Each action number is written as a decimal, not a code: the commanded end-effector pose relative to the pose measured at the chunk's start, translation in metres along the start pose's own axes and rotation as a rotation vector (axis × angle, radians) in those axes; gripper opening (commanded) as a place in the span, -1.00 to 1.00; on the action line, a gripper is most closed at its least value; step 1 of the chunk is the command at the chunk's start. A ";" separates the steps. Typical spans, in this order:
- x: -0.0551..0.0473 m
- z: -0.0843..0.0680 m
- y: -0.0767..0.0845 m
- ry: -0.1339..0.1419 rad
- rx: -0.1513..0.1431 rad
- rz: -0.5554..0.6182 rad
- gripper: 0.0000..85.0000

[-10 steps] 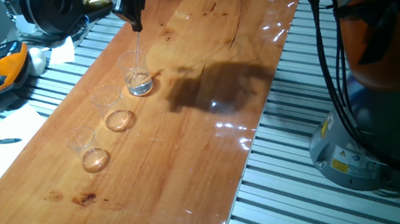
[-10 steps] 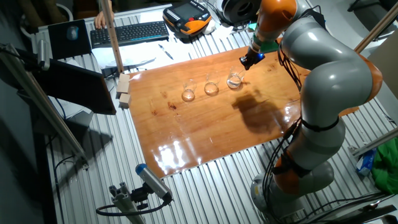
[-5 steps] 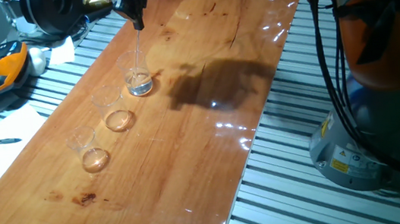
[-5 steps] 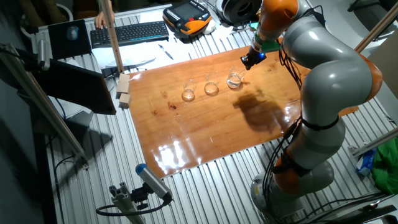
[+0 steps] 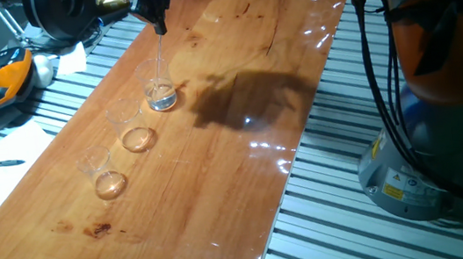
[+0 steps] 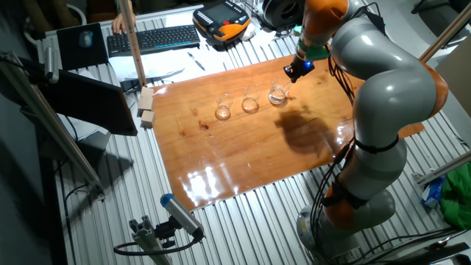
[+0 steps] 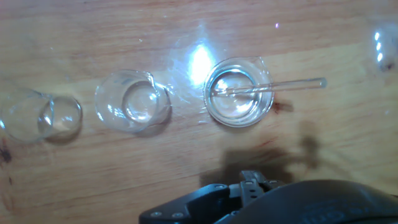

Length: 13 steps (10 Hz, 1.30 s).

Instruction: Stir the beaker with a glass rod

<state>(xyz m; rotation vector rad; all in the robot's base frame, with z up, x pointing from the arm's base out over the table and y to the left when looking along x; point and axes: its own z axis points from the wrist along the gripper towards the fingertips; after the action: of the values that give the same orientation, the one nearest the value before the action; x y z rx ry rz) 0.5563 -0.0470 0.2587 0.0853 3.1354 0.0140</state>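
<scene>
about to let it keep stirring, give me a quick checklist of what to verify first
1. Thin clear glass rod has its tip inside the small clear glass beaker with the colourless bottom: ok.
2. Hand shut on the rod: no; the hand is shut, but the rod's upper end is free of it.
3. Beaker upright on the wooden table: ok.
4. The two amber-bottomed beakers stand apart from it: ok.
5. Liquid in the beaker: ok.
</scene>
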 end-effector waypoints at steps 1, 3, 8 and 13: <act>0.000 0.000 0.000 -0.003 0.001 0.005 -1.00; 0.000 0.000 0.000 0.018 0.007 0.026 -1.00; -0.009 0.004 -0.033 -0.018 -0.081 -0.022 -1.00; -0.022 0.018 -0.060 -0.011 -0.131 -0.124 -1.00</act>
<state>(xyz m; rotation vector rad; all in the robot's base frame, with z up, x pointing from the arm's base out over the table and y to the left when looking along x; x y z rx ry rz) 0.5753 -0.1081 0.2398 -0.1086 3.1117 0.2190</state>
